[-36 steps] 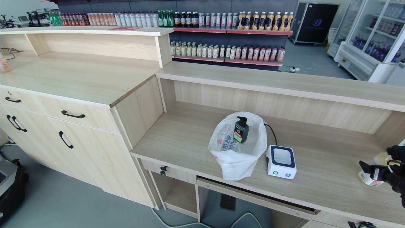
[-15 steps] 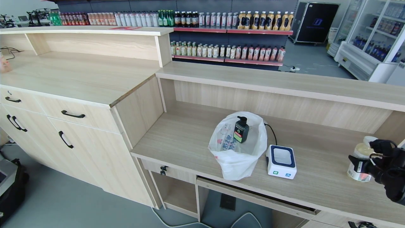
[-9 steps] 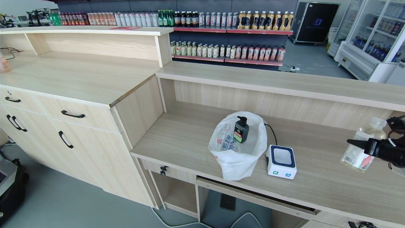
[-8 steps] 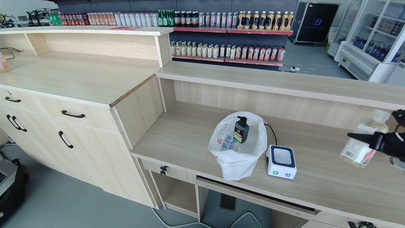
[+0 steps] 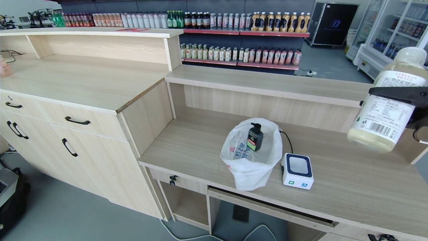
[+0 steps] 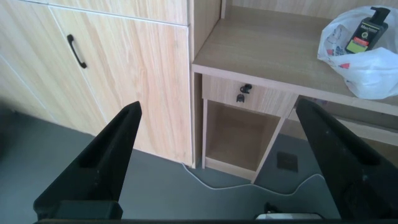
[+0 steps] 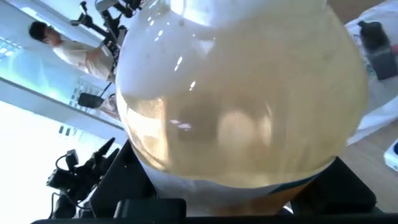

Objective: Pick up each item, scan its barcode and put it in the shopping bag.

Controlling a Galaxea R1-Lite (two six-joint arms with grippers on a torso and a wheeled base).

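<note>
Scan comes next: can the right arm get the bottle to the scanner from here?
Probably yes. The right gripper holds the bottle raised to the scanner's right, over bare counter; the bag stands on the scanner's other side.

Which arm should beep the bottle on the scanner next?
The right. Its hand grips the bottle up in the air, well to the scanner's right, barcode showing. The left hand is open, off by the cupboards.
</note>
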